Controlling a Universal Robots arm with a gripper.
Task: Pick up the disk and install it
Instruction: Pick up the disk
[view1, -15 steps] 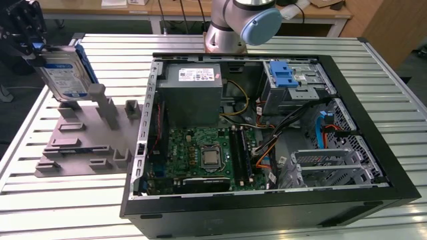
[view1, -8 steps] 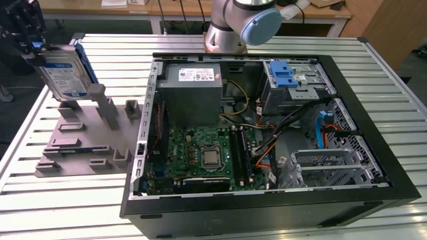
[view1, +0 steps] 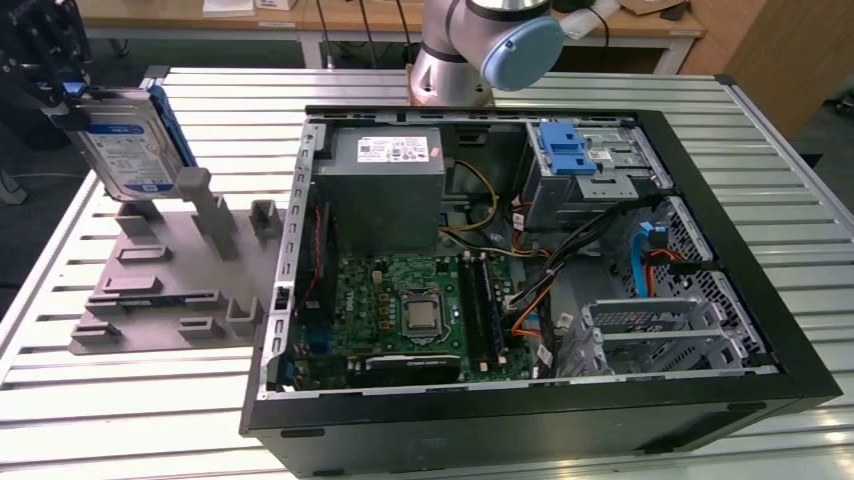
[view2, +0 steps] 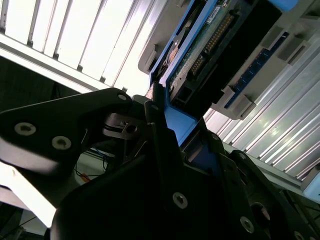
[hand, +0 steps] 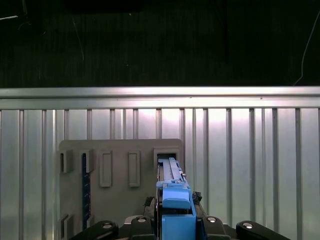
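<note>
Over the slatted table (view1: 134, 420), the claw (view1: 70, 95) clamps the disk (view1: 123, 150) (by its blue bracket (hand: 176, 202)) hung beneath.

On the bench (view1: 120, 420), a slotted stand (view1: 160, 300) lies at the exterior view's left, an open computer case (view1: 534, 430) to its right. The disk (view1: 123, 145) hangs clamped in the hand (view1: 67, 90) above the stand's far end. Inside the case, the power-supply box (view1: 380, 185) sits behind the motherboard (view1: 414, 310).

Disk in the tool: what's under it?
The grey slotted holder on the slatted table lies under the disk, which the tool clamps. Whether the disk's lower edge touches the holder is hidden.
</note>
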